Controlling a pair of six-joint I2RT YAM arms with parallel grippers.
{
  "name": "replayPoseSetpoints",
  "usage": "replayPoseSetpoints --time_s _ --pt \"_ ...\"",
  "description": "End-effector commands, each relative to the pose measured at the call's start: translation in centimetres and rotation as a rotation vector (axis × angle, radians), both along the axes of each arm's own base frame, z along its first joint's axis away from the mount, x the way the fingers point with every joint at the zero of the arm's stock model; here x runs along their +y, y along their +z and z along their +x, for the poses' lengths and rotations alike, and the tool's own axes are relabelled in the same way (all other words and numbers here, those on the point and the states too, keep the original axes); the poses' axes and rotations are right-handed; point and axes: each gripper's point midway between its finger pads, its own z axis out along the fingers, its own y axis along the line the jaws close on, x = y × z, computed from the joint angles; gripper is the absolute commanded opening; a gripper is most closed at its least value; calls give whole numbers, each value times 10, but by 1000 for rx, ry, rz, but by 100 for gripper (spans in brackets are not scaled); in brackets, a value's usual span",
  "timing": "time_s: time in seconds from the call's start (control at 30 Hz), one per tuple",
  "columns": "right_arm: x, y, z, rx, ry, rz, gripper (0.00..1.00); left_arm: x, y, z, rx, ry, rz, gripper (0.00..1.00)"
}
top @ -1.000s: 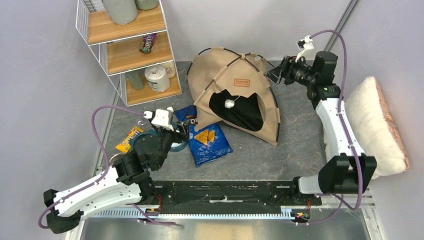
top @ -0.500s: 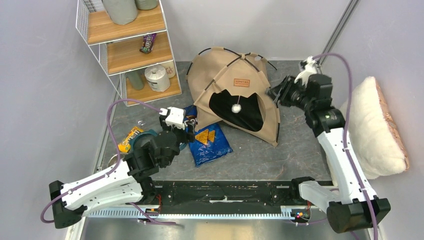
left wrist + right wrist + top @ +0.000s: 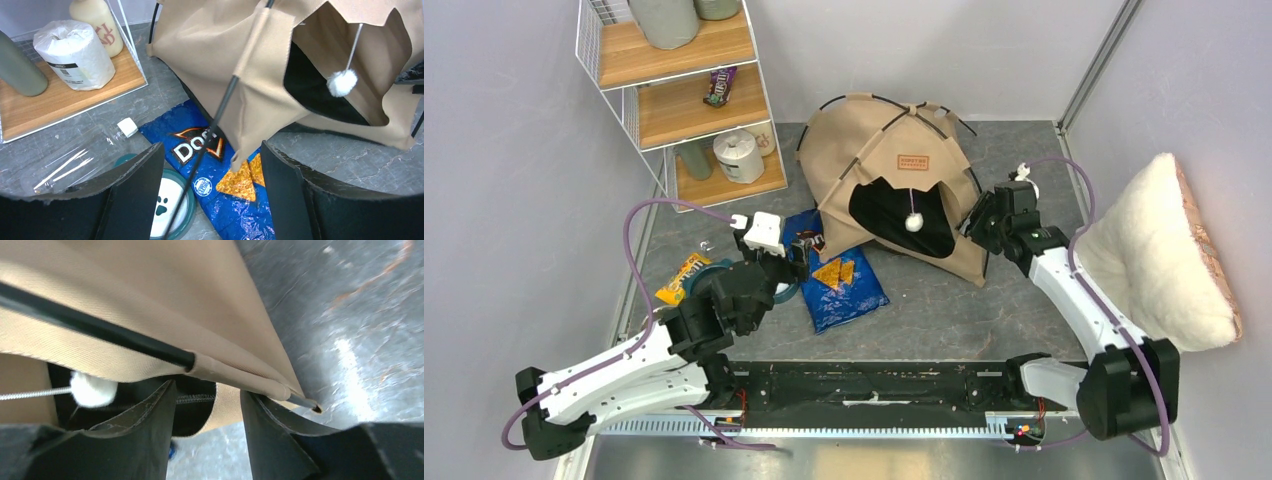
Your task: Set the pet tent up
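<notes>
The tan pet tent [image 3: 889,160] stands at the back middle with black poles, a brown patch label [image 3: 913,162] and a white pom-pom [image 3: 913,223] hanging in its dark opening. My right gripper [image 3: 976,218] is at the tent's front right corner. In the right wrist view it [image 3: 207,390] is open, with its fingers on either side of the tent's lower hem [image 3: 235,405], just under a black pole [image 3: 100,330]. My left gripper [image 3: 789,262] is open and empty. In the left wrist view it [image 3: 211,150] is held high before the tent's left front corner [image 3: 250,100], and a thin black pole [image 3: 207,145] runs between its fingers.
A blue Doritos bag [image 3: 839,285], a teal pet bowl [image 3: 167,200] and a clear plastic bottle [image 3: 75,160] lie under the left gripper. A yellow snack pack [image 3: 682,278] lies to the left. A wire shelf [image 3: 684,110] stands at the back left. The fluffy white cushion [image 3: 1159,250] leans at the right wall.
My right arm has swung from behind the tent's right rear down to its front right corner. The tent has shifted slightly and the pom-pom has swung right. The left gripper has barely moved.
</notes>
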Motion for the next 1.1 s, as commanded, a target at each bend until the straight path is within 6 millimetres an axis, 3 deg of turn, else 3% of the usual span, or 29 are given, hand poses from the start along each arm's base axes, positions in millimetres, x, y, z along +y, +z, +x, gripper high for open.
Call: replayPoseSetpoints --time_s 0.0,0.17,0.27,0.37,0.47,0.67,0.77,0.83,0.93,1.0,1.07 --pt "-52 11 46 -129 -312 -77 58 2 20 -1 -17 9 -77 77" --pt "-106 24 77 -208 -443 -159 61 4 18 -3 -10 8 -82 77" --pt "-123 33 89 -234 -469 -198 62 3 15 -4 -4 6 -84 77" --pt "-104 46 97 -244 -357 -150 62 2 11 -4 3 6 -83 77" --pt "-73 69 87 -285 -214 -45 59 1 10 -3 6 7 -81 77" --pt "9 117 32 -396 82 189 60 -3 9 0 5 13 -81 77" --pt "38 115 6 -370 170 190 63 -4 9 1 5 17 -79 77" --pt "30 103 -3 -330 124 122 67 -3 8 2 7 23 -76 77" --pt "-5 89 -7 -297 -15 -11 74 -1 7 0 13 25 -76 77" --pt "1 96 -9 -322 25 4 75 1 7 0 14 27 -78 77" --pt "26 105 -10 -354 116 89 74 5 11 0 8 40 -81 77"
